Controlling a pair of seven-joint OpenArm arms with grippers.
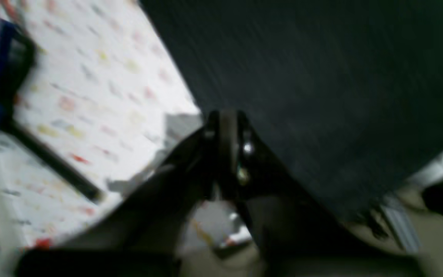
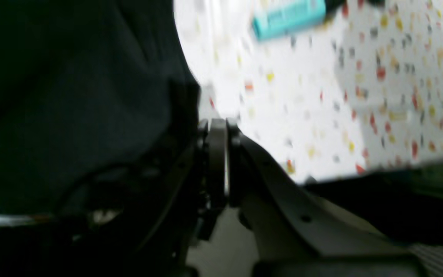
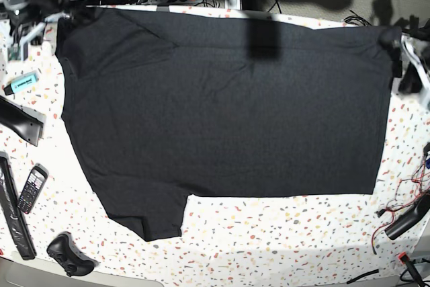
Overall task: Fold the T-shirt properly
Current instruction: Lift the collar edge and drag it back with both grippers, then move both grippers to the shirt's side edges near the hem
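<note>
We record the large black cloth T-shirt (image 3: 228, 112) as matt, with a fine soft weave and no sheen; in the left wrist view its fabric (image 1: 321, 77) shows faint diagonal grain. The white speckled tabletop (image 3: 282, 233) looks smooth, like terrazzo-patterned laminate, with a slight gloss. The left gripper (image 1: 227, 119) appears to be black matt plastic with small shiny metal screws. The right gripper (image 2: 217, 127) shows the same dark matt plastic with a thin bright metal edge. The turquoise highlighter pen (image 3: 21, 83) looks like smooth plastic.
</note>
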